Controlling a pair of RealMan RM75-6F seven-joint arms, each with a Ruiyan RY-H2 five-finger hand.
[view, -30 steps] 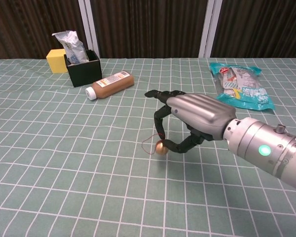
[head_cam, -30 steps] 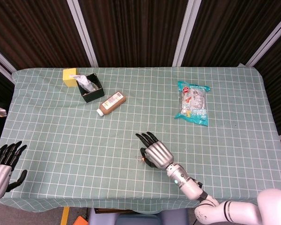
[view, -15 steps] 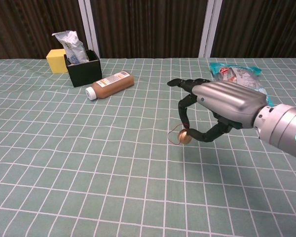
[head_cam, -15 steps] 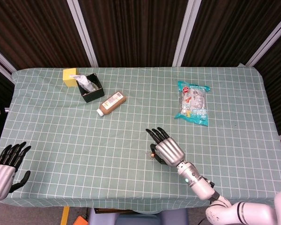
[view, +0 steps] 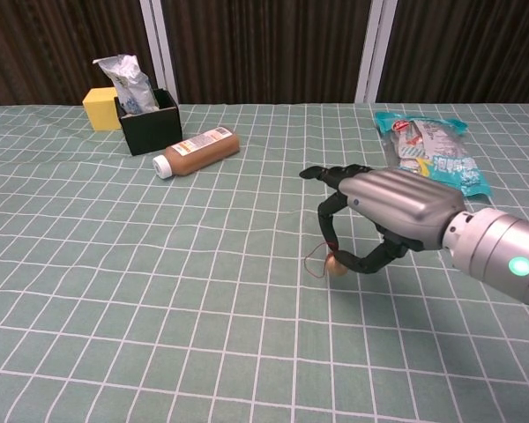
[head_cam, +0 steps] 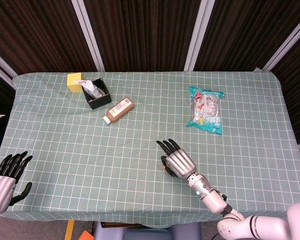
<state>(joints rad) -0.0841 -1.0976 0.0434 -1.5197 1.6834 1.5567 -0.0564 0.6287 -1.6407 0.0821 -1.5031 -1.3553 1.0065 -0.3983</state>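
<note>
My right hand hovers low over the middle of the green checked tablecloth, palm down. Between its thumb and a finger it pinches a small golden ball with a thin red loop of string. The ball hangs at about cloth level. My left hand shows only in the head view, at the table's near left corner. It holds nothing and its fingers are spread.
A brown bottle lies on its side at the back left. Behind it a black box holds a crumpled packet, beside a yellow block. A teal snack bag lies at the back right.
My right hand carried the golden ball to the right, then sank a little toward the cloth. My left hand barely moved at the table corner.
</note>
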